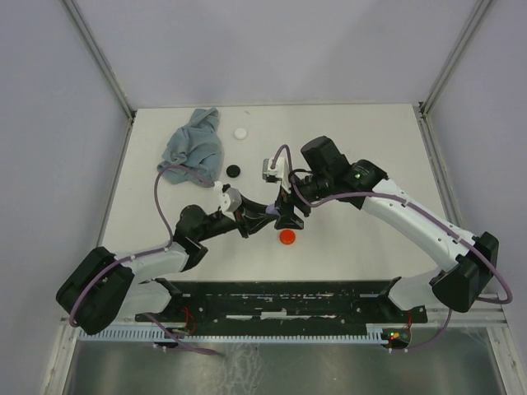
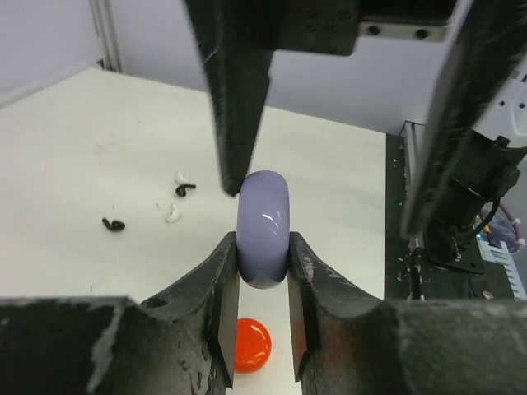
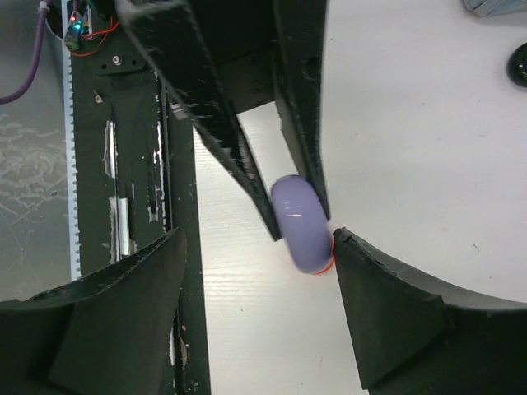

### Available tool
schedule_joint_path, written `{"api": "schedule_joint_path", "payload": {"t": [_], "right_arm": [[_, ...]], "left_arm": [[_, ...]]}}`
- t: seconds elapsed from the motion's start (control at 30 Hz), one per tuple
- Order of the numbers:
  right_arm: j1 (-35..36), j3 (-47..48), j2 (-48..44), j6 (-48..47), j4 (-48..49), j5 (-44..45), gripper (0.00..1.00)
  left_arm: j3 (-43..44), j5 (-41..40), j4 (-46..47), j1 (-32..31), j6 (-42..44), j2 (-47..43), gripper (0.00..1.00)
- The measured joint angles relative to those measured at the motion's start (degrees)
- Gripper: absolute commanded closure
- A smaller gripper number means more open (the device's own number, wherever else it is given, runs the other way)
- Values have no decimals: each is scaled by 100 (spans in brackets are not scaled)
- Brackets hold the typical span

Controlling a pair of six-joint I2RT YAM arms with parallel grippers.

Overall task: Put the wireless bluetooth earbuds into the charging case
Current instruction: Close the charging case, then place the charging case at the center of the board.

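Ample table (image 1: 370, 140) rings left hand (image 2: 262, 253) clamping lavender case (image 2: 263, 218); right hand (image 3: 258, 239) agape.

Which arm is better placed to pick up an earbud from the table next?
Probably right. The right gripper is open and holds nothing, while the left gripper is shut on the lavender case. The earbuds lie loose on the table.

Lavender case (image 2: 263, 229): looked like smooth, glossy plastic, with bright highlights.
Red disc (image 2: 252, 344): was glossy and smooth too.
Left claw (image 2: 263, 251): was matt black, scuffed pale along its edges.
Surface (image 2: 82, 164): was white and matt, with a faint grain.
Cloth (image 1: 194, 146): looked a soft, matt fabric.
Base plate (image 1: 280, 300): was black, heavily scratched.
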Motion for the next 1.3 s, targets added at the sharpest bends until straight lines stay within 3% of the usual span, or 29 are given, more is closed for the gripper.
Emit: {"api": "schedule_joint_path", "payload": {"t": [0.3, 0.63, 0.83, 1.07, 1.3], "right_arm": [[17, -264, -358, 184, -17, 402, 19], [35, -1764, -1335, 1388, 1082, 2629, 18], [35, -2695, -1832, 1934, 1729, 3543, 18], [35, -3309, -2146, 2223, 2243, 3901, 18], [35, -3512, -2214, 2262, 2562, 4004, 17]], "left_arm": [[76, -592, -706, 63, -352, 227, 97], [472, -1740, -2988, 68, -1716, 278, 89], [612, -1906, -3670, 70, -2693, 1172, 83], [1069, -1847, -3816, 42, -3344, 2238, 70], [1373, -1941, -4133, -85, -3554, 2400, 51]]}}
